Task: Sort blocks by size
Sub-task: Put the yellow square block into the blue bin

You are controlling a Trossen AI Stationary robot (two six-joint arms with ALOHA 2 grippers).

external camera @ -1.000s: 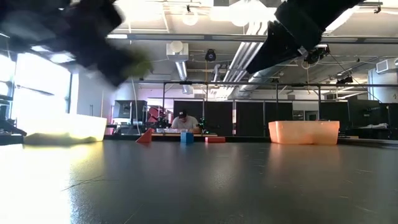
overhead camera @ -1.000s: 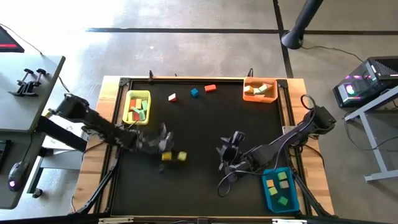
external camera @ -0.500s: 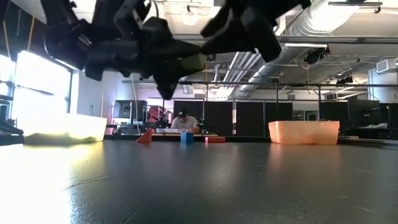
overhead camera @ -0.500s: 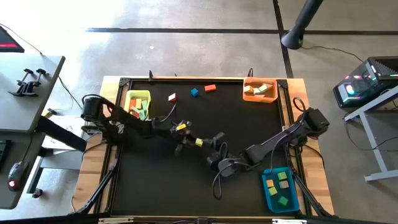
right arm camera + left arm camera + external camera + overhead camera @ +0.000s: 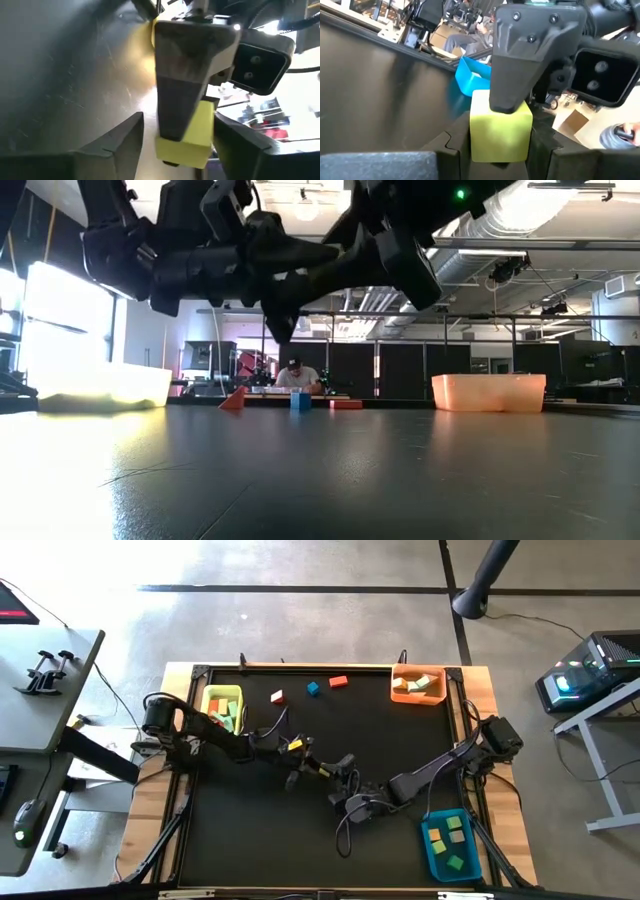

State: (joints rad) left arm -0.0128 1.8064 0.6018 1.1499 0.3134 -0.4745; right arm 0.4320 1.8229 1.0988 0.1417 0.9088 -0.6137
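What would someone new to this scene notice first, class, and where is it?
Over the middle of the black table, the left gripper and the right gripper meet above the surface around one yellow wooden block. The left gripper's fingers clamp it while the right gripper's fingers straddle it, not yet closed. Beyond, at the far edge, lie a blue cube and a red bar.

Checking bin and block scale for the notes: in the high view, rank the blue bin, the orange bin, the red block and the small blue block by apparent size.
1. blue bin, largest
2. orange bin, somewhat smaller
3. red block, a short bar
4. small blue block, only slightly smaller than the red one; nearly alike
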